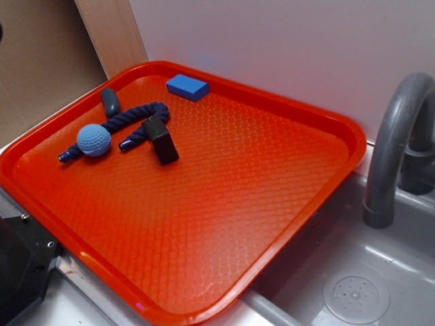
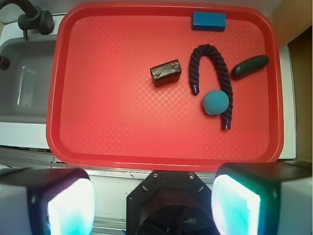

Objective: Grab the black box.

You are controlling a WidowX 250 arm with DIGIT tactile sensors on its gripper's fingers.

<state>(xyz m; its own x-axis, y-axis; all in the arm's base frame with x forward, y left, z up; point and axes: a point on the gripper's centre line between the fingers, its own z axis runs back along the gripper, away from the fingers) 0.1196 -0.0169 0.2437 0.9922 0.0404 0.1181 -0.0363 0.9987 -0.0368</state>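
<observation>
Approach is the step in hand here: the gripper (image 2: pixel 154 196) is hanging back off the tray's (image 2: pixel 146 147) near edge in the wrist view, well apart from everything on it, and nothing is being touched yet. The fingers (image 2: pixel 54 205) are standing wide apart at the bottom corners of that view, with empty space between them, holding nothing.

The box (image 2: pixel 166 72) is lying on the tray, up at about twelve o'clock from the gripper, a shade to the right, and tilted slightly rather than square to the tray's edges. In the exterior view the box (image 1: pixel 160 138) is sitting at the tray's (image 1: pixel 204 299) ten o'clock quarter, just beside one end of the rope (image 1: pixel 136 121). Whether it is touching the rope there I cannot tell; the wrist view is showing a small gap between box and rope (image 2: pixel 210 68).

The ball (image 2: pixel 215 102) is resting against the rope's longer leg, the blue block (image 2: pixel 209 21) is lying by the far rim, and the pebble (image 2: pixel 250 65) is at two o'clock.

The next move, as I judge it, is calling for a long reach forward and down over the box, with the wrist turning to match its tilt, so the jaws are straddling its short sides and clearing the rope on the right.
</observation>
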